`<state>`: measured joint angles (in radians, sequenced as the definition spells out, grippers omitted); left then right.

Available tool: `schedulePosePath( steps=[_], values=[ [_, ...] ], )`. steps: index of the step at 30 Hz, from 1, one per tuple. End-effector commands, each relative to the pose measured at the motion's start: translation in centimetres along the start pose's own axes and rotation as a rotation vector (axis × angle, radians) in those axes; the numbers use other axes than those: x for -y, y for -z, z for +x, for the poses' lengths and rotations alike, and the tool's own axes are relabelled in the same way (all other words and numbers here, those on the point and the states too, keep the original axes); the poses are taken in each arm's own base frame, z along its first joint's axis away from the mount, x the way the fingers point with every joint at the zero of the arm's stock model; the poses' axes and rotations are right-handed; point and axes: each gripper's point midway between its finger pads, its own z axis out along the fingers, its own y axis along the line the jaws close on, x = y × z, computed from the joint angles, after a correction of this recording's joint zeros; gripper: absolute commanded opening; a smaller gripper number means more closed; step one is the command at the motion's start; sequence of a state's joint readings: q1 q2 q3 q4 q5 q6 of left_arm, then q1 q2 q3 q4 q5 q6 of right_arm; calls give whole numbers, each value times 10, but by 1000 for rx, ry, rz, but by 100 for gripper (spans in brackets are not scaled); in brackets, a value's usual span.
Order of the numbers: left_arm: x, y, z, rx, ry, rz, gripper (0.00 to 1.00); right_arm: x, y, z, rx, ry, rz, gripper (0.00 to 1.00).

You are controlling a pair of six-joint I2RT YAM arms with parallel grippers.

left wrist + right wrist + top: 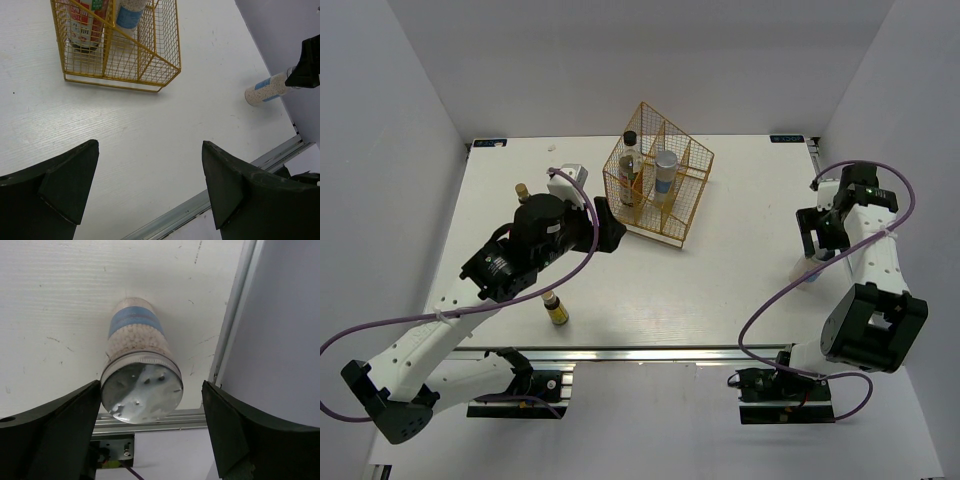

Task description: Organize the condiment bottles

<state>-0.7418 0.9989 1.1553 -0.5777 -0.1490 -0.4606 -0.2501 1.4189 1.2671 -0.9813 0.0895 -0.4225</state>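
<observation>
**Operator:** Report the right hand (150, 387).

**Observer:** It hangs directly over the white bottle (136, 347), which stands on the bench (720, 285) close to the right edge. The fingers are apart, one on either side of the silver top. One is almost against the cap and the other shows a clear gap. Nothing is clamped.

**Operator:** Bottle axis?

**Observer:** It appears upright. The silver top faces the wrist camera and the blue label sits below it, so the long axis runs roughly in line with the hand's approach. I judge that the next move calls for a short descent and a closure across the body, with no reorientation. The closure starts off centre, so it could nudge the bottle toward the edge.

**Operator:** Left hand (150, 145)?

**Observer:** Fingers apart, empty, held above the bench just beside the gold wire basket (692, 160) on its near left. It is well apart from this bottle, so the right arm is much the nearer.

**Operator:** Remaining stock?

**Observer:** The basket holds the dark bottle (630, 165) and the second white bottle (665, 172), both upright, in neighbouring compartments. One yellow bottle (557, 311) stands near the front edge on the left side. The other yellow bottle (522, 190) is partly hidden behind the left arm. From the right hand, the basket lies toward the bench's centre and rear.
</observation>
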Motion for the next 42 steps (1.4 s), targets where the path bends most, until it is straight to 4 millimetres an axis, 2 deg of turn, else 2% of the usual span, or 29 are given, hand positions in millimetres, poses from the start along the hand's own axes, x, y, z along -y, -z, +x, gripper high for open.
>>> schedulePosePath(
  steps=[1,6,9,14,17,21,22,23,28,29,31,32,34,35,36,37,38,39,40,42],
  values=[
    [1,2,0,2,4,5,93,-3,-3,-11,49,13,-44,84],
    [0,2,2,3,22,0,93,-7,-10,-6,37,20,-68,73],
    [1,1,2,5,30,3,93,-15,-12,-4,41,25,-107,62],
    [1,-1,2,5,41,3,93,-18,-11,0,41,26,-127,38],
    [1,-1,1,8,47,-2,93,-25,0,-10,84,43,-177,22],
    [-1,1,-2,11,50,-18,93,-44,38,-46,241,82,-312,1],
    [-1,2,-3,12,51,-21,93,-44,55,-62,299,101,-320,0],
    [-2,2,-3,11,50,-28,93,-51,63,-65,306,112,-355,0],
    [-6,4,-4,6,53,-53,93,-91,103,-105,420,216,-462,0],
    [-8,5,-4,6,55,-64,93,-96,118,-117,464,231,-462,0],
    [-10,7,-4,0,55,-77,93,-115,134,-136,515,289,-481,0],
    [-13,8,-3,-5,54,-94,93,-122,148,-151,562,311,-486,0],
    [-13,10,-7,2,57,-103,93,-141,164,-166,604,354,-518,0],
    [-15,12,-6,-1,60,-113,93,-147,164,-176,608,363,-534,0],
    [-17,13,-7,1,62,-122,93,-157,182,-188,661,381,-555,0],
    [-18,13,-8,3,64,-129,93,-163,188,-195,681,390,-568,0],
    [-18,15,-9,3,70,-134,93,-170,185,-203,681,398,-584,0],
    [-20,16,-9,5,73,-143,93,-182,199,-211,723,427,-596,0],
    [-20,17,-10,9,77,-147,93,-188,204,-218,746,434,-604,0],
    [-22,19,-9,11,92,-157,93,-208,205,-230,759,461,-636,0]
  ],
)
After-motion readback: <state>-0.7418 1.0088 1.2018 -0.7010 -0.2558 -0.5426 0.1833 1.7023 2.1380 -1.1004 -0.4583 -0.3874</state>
